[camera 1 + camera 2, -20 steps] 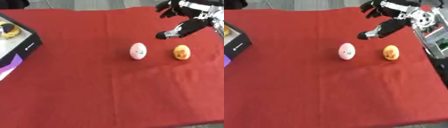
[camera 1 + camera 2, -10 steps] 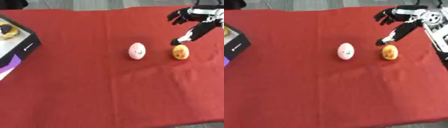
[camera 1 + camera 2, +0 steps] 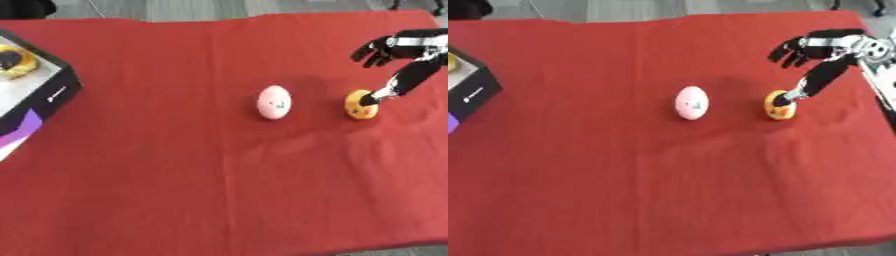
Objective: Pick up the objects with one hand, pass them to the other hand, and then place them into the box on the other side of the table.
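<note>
While one yellow item (image 3: 16, 61) already lies inside the black box (image 3: 54, 89), well away to the hand's left at the far side of the red tablecloth (image 3: 175, 175), most of the job appears yet to be done. A pink egg-shaped toy (image 3: 274, 102) stands on the cloth nearer the hand, apart from it and untouched. Just beside the hand, the small yellow toy (image 3: 360, 104) sits on the cloth, and one long digit of the right hand (image 3: 401, 60) reaches down to its top, seemingly touching it, while the other fingers (image 3: 369, 51) are spread wide above and clasp nothing. No lift has begun, by the look of it: the yellow toy is not yet enclosed, the handover to the other hand has not happened, and both toys have the whole width of the cloth to cross. The left hand shows in neither view.
</note>
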{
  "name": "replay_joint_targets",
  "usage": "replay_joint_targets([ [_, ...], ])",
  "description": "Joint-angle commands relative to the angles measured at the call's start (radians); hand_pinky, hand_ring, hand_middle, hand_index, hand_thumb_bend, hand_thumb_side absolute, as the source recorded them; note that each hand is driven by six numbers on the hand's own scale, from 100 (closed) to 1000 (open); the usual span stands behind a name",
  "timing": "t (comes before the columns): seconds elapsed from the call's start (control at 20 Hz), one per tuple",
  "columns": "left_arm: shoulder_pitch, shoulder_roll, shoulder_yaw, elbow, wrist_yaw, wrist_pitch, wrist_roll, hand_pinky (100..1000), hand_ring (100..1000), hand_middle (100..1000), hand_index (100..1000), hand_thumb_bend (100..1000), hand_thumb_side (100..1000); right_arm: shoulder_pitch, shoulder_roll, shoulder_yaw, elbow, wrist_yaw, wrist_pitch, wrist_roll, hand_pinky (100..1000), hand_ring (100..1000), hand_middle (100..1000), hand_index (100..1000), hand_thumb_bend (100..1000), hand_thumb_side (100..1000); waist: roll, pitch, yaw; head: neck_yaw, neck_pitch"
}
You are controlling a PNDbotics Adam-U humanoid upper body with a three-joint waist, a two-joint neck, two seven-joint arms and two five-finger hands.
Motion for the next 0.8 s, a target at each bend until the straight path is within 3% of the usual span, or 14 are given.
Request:
replay_joint_targets([
  [0.05,-0.011,0.038,0.013,-0.016,0.005,0.001,0.005,851,749,706,716,740,375,-0.009,-0.043,-0.002,0.01,0.025,-0.007,-0.005,901,858,859,880,616,208,0.002,-0.018,-0.001,-0.007,-0.004],
  [0.8,-0.004,0.03,0.014,-0.022,0.011,0.006,0.011,853,748,703,712,741,379,0.0,-0.011,0.013,0.107,0.137,-0.008,-0.09,876,825,801,826,558,179,0.007,-0.008,0.005,-0.012,-0.007],
])
